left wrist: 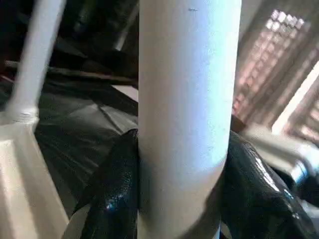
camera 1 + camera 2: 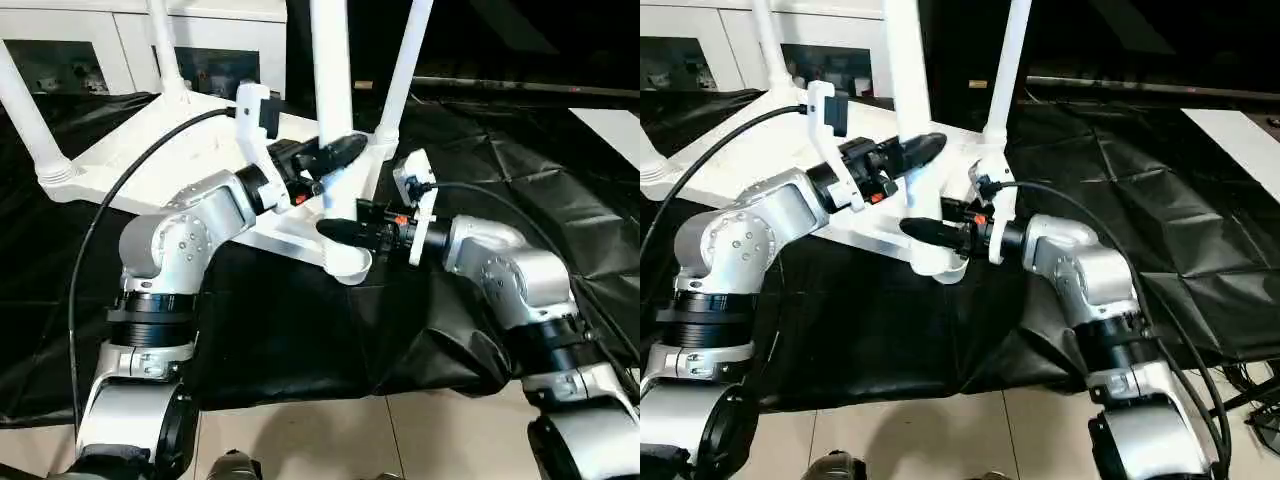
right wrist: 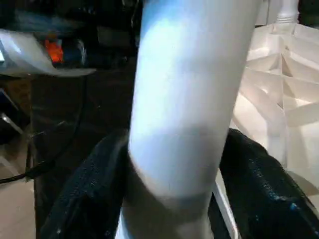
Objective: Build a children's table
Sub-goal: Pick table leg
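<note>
The table top (image 2: pixel 150 165) lies upside down on the black cover (image 2: pixel 290 330), ribs up, with legs standing in its corner sockets. At the near corner a leg (image 2: pixel 332 90) leans to the left. The left claw (image 2: pixel 335 158) comes in from the left and grips this leg, a black finger pressed on each side. Just below it, the right claw (image 2: pixel 342 232) reaches in from the right, its fingers (image 3: pixel 94 194) straddling the same leg near the socket (image 2: pixel 347 262); whether they clamp it I cannot tell.

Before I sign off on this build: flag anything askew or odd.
The near leg is askew, leaning to the left. The tabletop lies upside down with its other legs upright, and both grippers flank the near leg.
</note>
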Controlling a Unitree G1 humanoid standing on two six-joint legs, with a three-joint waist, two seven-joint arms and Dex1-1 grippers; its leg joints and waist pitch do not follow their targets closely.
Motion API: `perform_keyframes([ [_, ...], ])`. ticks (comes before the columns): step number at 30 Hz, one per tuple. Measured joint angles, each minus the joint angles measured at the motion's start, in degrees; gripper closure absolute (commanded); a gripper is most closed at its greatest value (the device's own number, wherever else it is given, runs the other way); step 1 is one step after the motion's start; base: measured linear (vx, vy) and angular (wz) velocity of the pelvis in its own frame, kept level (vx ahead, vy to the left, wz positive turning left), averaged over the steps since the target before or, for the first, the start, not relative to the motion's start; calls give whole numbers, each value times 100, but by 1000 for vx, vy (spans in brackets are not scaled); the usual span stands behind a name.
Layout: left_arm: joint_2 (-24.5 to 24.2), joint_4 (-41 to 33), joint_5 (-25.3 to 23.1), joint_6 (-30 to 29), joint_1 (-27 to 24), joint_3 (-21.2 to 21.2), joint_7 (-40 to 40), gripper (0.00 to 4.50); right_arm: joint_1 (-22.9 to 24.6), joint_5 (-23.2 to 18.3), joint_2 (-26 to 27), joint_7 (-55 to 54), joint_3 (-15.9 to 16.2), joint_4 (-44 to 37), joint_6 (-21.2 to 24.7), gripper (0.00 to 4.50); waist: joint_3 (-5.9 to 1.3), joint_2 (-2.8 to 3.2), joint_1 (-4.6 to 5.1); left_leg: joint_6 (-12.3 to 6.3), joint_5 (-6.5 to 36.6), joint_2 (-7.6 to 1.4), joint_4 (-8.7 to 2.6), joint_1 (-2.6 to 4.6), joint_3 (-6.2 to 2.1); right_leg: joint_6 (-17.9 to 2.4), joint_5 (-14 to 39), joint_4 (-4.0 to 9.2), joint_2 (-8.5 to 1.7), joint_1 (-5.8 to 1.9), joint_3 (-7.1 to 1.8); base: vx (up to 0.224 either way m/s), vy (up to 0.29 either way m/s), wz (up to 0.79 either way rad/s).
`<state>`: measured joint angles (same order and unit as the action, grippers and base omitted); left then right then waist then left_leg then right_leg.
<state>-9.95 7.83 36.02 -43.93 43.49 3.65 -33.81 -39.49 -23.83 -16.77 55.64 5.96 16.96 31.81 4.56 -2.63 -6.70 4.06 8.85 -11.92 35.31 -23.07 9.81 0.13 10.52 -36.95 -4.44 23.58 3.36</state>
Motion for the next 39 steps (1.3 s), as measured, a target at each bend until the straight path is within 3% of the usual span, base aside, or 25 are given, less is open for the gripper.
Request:
perform_keyframes([
  [3,-1,-13,-68,3,0,-97,-38,260,-106,5,-101,198,64,18,7,110,0,-1,11,0,0,0,0,0,0,0,0,-1,0,0,0,0,0,0],
  [15,-109,-12,-262,111,0,-268,-104,260,-307,139,-245,599,323,363,133,110,3,-11,5,0,0,0,0,0,0,-1,-1,-2,0,0,0,0,0,0],
  [29,-170,-13,-371,185,0,-401,-314,261,-325,156,-250,729,325,515,142,110,2,-13,6,0,-1,0,0,1,0,-3,-2,-3,0,0,0,0,0,0],
  [39,-191,-65,-369,166,-1,-419,-395,261,-328,169,-211,800,325,674,139,209,2,-13,8,-1,-1,-1,0,1,1,-3,-2,-3,0,1,0,0,0,0],
])
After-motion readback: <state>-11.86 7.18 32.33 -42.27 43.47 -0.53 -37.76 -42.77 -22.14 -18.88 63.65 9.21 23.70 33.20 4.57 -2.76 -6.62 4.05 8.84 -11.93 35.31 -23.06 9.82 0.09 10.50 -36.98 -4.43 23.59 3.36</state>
